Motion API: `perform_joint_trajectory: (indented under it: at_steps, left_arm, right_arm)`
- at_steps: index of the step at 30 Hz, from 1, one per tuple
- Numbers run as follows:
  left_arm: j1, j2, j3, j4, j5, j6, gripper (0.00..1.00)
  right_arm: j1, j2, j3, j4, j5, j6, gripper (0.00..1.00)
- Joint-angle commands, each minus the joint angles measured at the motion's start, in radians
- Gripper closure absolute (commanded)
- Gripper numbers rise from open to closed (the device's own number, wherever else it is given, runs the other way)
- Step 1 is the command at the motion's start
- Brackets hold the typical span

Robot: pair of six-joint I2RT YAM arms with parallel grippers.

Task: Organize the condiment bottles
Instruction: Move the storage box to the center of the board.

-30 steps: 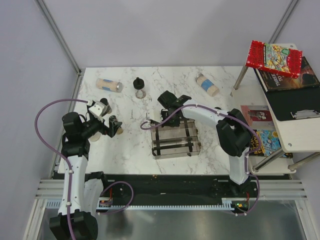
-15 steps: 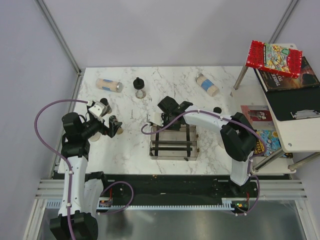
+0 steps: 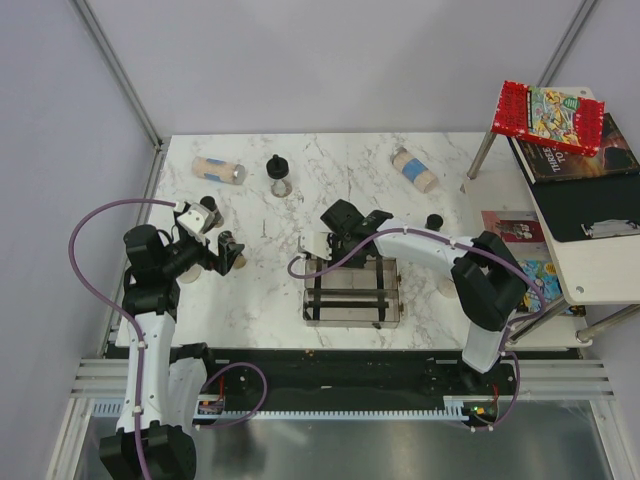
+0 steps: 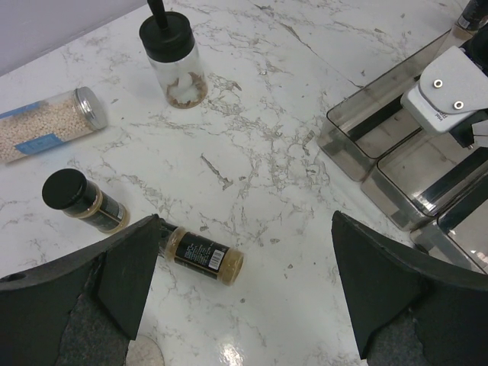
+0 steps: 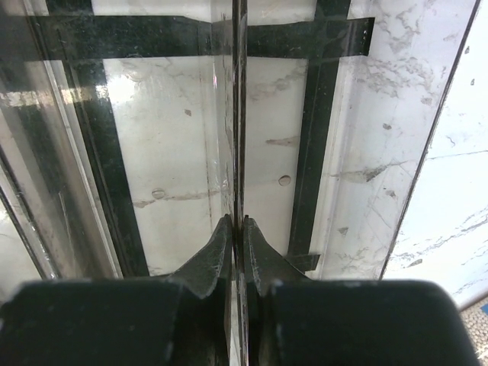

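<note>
My right gripper [image 3: 333, 252] is shut on a thin clear divider wall of the rack [image 3: 352, 292]; in the right wrist view its jaws [image 5: 237, 221] pinch that wall from both sides. My left gripper [image 4: 245, 223] hangs open above the marble, with a brown spice bottle [image 4: 200, 253] lying just below its span. Another spice bottle [image 4: 80, 202] stands upright to its left. A black-lidded jar [image 4: 174, 57] stands further back. Two beige-filled bottles lie on their sides, one at the back left [image 3: 218, 170] and one at the back right [image 3: 415, 168].
A dark-capped bottle [image 3: 434, 221] stands right of the rack, and another small one [image 3: 447, 288] is partly hidden by the right arm. Books [image 3: 550, 120] sit on a side table beyond the marble's right edge. A purple cable [image 3: 90, 230] loops left of the left arm.
The rack has gone from tilted to level and slid slightly toward the near edge, with the right gripper still shut on it. The left arm has not moved.
</note>
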Motion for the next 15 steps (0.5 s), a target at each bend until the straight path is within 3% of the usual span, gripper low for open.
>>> perform_joint_trajectory:
  at_steps: [1,15]
  left_arm:
    - [0.006,-0.008,0.005,0.003,0.024,0.031,0.01]
    - [0.007,-0.010,0.004,0.003,0.026,0.033,0.01]
  right_arm:
    - [0.023,-0.051,-0.022,0.014,-0.005,-0.014,1.00]
    - [0.046,-0.052,-0.044,0.039,0.031,-0.002,0.98]
